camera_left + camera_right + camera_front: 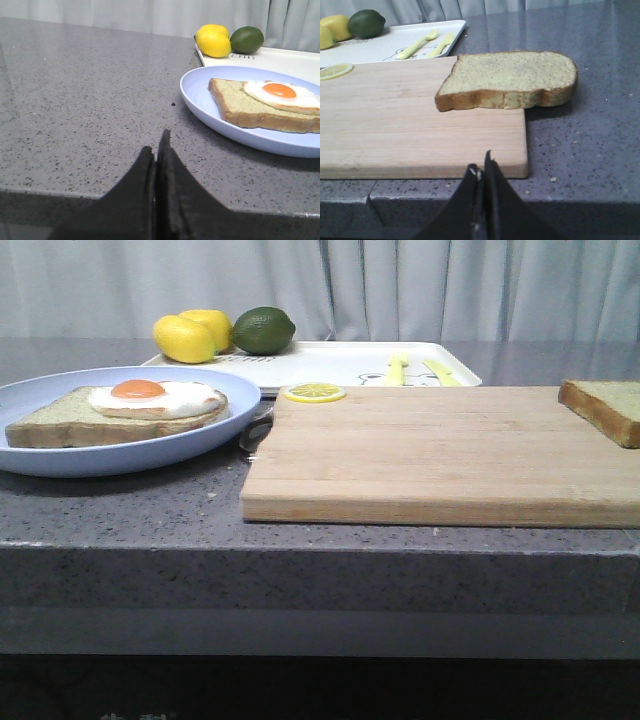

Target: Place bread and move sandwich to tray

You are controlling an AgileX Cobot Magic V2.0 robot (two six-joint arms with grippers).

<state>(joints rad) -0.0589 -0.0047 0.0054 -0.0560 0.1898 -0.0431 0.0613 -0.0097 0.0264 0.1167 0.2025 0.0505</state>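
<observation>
Bench point(120, 510): grey speckled stone look, smooth, slight sheen. Board point(440, 455): pale wood, visible grain, matt. Plate point(235, 390): pale blue, smooth, plastic-like. Tray point(340, 360): cream-white, smooth, faintly glossy. Bread point(512, 75): porous matt crumb, brown crust. Egg point(280, 92): glossy yolk. Curtain point(450, 285): grey cloth.

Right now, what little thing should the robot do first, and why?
Probably open the right gripper and reach for the plain bread. Its fingers are shut, and that slice lies half on the cutting board, while the egg on the blue plate has no top slice.
</observation>
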